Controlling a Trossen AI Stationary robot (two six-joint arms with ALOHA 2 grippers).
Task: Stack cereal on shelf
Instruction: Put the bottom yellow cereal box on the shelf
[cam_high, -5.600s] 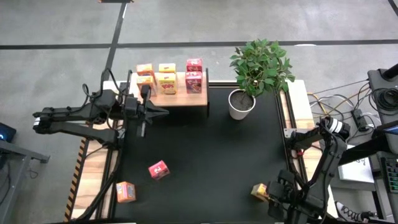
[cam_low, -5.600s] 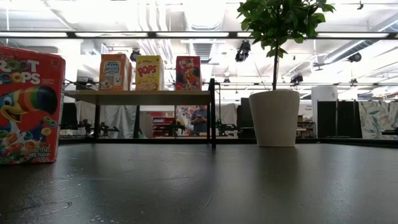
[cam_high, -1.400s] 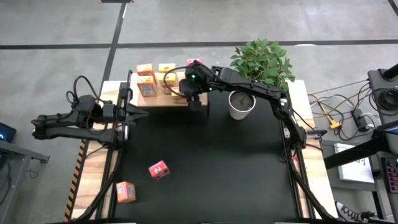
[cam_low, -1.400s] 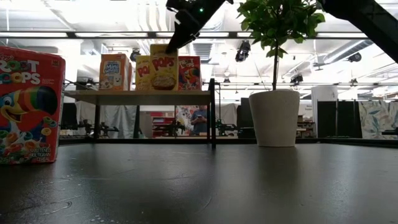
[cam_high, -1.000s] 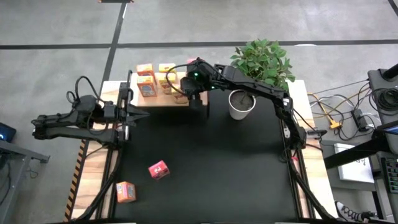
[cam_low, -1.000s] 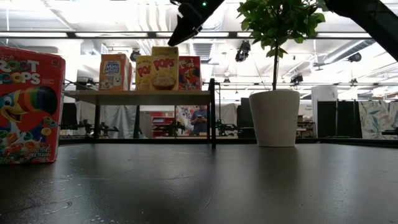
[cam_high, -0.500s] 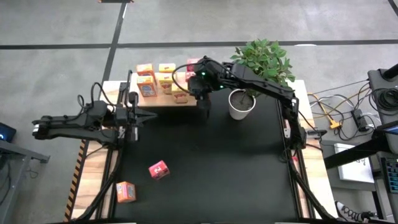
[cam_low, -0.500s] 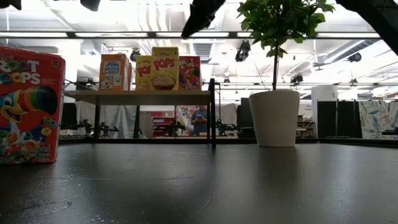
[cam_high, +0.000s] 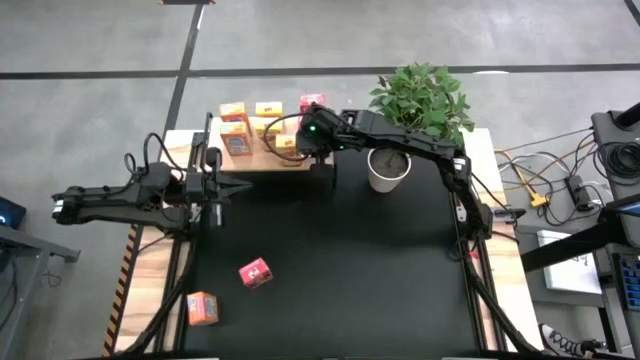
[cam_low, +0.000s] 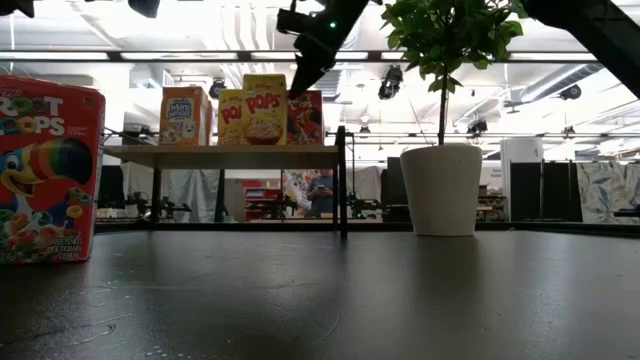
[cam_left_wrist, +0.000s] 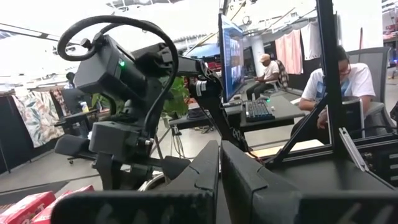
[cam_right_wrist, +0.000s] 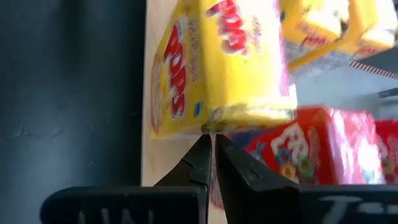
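Note:
The shelf (cam_high: 268, 161) stands at the table's far side with several cereal boxes upright on its board: orange (cam_high: 238, 141), yellow (cam_high: 266, 124) and red (cam_high: 312, 104). A yellow Pops box (cam_low: 265, 109) stands at the shelf's near edge, next to a red box (cam_right_wrist: 292, 152). My right gripper (cam_high: 298, 142) is shut above the shelf, its tips at that yellow box's upper right edge. A red box (cam_high: 255, 272) and an orange box (cam_high: 203, 308) lie on the black table at the near left. My left gripper (cam_high: 232, 187) hovers shut to the left, near the shelf's left end. My right gripper has its shut fingertips (cam_right_wrist: 205, 144) against the yellow Pops box's edge (cam_right_wrist: 214, 124) on the side facing the red box. The fingers slant down from above and from the table's right. The box stands upright on the shelf board (cam_low: 220, 151).
A white pot (cam_high: 388, 168) with a leafy plant stands just right of the shelf, under my right arm. A black post (cam_low: 341, 180) marks the shelf's right end. People sit at desks in the room beyond (cam_left_wrist: 342, 74).
My right gripper drew back from the yellow Pops box toward the table's right and near side, then came back left to the box's upper right edge and lower. The box has stayed upright on the shelf. My left gripper has shifted a little toward the table's right.

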